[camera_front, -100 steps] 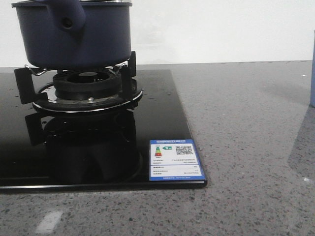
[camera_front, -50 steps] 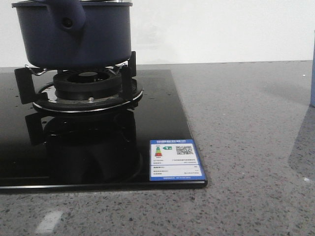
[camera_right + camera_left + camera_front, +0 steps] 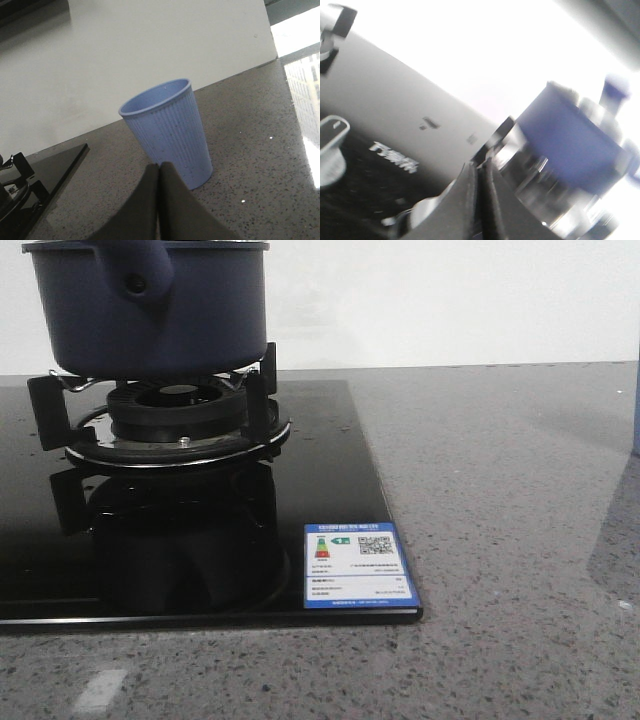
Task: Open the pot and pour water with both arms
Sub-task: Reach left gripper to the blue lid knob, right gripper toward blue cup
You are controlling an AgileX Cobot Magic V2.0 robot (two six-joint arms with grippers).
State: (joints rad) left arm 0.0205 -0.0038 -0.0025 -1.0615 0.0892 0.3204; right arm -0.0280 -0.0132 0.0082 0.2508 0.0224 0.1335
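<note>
The dark navy-blue pot point(image 3: 150, 310) stands on the burner grate at the far left of the front view, its stubby handle point(image 3: 135, 270) with the small hole facing me. In the blurred left wrist view the pot point(image 3: 570, 135) shows with a silvery rim and a blue knob point(image 3: 614, 91) above it. My left gripper point(image 3: 481, 167) is shut and empty, a short way from the pot. My right gripper point(image 3: 160, 167) is shut and empty, just in front of the light-blue ribbed cup point(image 3: 167, 130). Neither gripper shows in the front view.
The black glass cooktop point(image 3: 330, 470) carries a blue and white label point(image 3: 358, 565) at its near right corner. The burner point(image 3: 178, 415) sits under the pot. A stove knob point(image 3: 330, 152) shows in the left wrist view. Grey speckled counter point(image 3: 500, 540) lies to the right.
The front view has shifted very slightly; the blue sliver of the cup at its right edge has become narrower. The pot has not moved.
</note>
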